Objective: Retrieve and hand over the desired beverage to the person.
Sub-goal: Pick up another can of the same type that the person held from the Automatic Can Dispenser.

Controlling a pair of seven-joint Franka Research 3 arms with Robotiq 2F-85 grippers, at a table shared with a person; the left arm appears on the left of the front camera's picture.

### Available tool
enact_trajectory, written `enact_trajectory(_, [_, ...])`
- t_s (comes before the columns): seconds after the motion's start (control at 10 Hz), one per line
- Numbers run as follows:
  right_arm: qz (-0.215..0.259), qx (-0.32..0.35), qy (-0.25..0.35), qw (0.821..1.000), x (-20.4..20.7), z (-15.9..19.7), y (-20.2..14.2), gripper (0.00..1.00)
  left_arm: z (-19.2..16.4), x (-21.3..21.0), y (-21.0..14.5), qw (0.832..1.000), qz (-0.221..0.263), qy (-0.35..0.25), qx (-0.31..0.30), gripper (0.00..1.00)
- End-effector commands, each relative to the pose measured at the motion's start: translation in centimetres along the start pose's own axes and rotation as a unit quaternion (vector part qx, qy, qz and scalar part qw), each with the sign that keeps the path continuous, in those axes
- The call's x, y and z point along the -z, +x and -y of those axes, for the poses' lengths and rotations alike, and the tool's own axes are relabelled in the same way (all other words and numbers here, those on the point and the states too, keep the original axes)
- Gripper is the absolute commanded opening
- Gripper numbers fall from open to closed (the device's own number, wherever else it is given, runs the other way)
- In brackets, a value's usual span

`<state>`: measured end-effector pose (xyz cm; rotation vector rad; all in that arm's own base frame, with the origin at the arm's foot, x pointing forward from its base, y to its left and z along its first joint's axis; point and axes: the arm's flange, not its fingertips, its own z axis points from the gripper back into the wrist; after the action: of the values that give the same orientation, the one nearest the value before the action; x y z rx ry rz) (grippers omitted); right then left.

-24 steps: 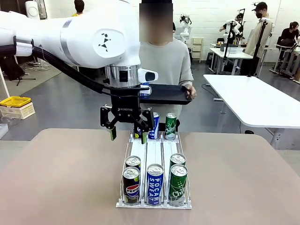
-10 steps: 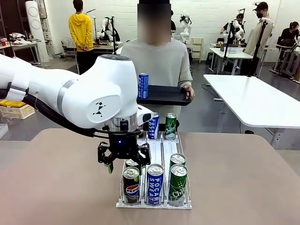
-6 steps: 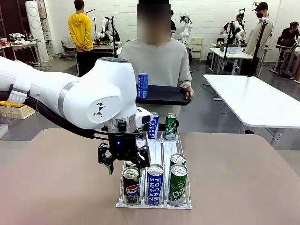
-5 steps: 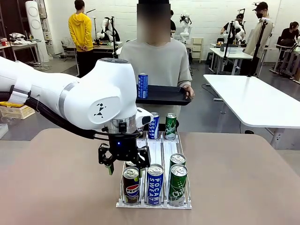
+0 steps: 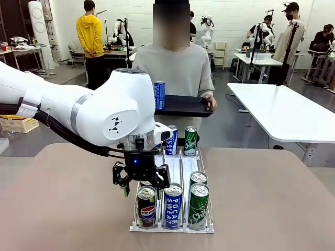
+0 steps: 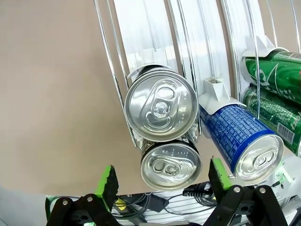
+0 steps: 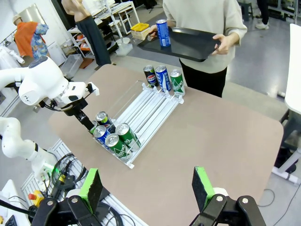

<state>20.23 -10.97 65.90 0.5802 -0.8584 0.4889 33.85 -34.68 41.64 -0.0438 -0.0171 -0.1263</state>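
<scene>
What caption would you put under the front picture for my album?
Left gripper hangs open over the cola cans while the person holds a tray.

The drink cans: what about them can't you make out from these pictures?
Front view: the left gripper covers much of the second can in the left lane.
Left wrist view: the left-lane cans are seen from above, labels hidden; the green cans are cut off by the right edge.
Right wrist view: print on the cans in the rack is too small to read.
</scene>
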Motion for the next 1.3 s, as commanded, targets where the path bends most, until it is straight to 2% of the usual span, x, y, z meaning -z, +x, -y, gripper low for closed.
enact_trajectory(0.0, [0.006, -0.006, 0.018, 1.000, 0.1, 0.0, 0.0, 1.00, 0.4, 0.2, 0.1, 1.000, 0.010, 0.001, -0.010, 1.00])
enact_trajectory(0.8, [0.006, -0.006, 0.018, 1.000, 0.1, 0.0, 0.0, 1.00, 0.1, 1.5, 0.8, 0.999, 0.033, 0.019, -0.027, 1.00])
enact_trajectory(1.2, [0.006, -0.006, 0.018, 1.000, 0.1, 0.0, 0.0, 1.00, 0.4, 1.8, 0.7, 0.999, 0.027, 0.014, -0.023, 1.00])
